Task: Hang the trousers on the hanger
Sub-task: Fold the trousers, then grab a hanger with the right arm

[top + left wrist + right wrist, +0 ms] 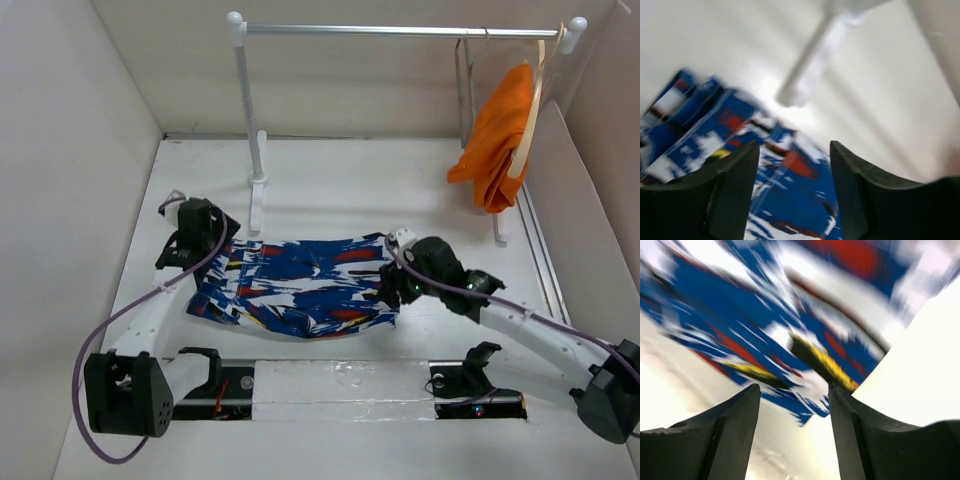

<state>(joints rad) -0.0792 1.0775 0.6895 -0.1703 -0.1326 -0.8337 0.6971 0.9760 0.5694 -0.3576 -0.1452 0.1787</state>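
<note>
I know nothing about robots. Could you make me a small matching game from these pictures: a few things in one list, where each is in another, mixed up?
1 trousers
2 orange garment
3 left gripper
4 right gripper

a hangs from the rail
b open, at the trousers' right end
c lies spread on the table
d open, at the trousers' left end

Pairs: 1-c, 2-a, 3-d, 4-b

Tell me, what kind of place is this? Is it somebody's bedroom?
Probably a robot practice booth, not a bedroom: plain white walls box in a table, a left arm and a right arm are bolted at its near edge, and a small clothes rail stands at the back.
</note>
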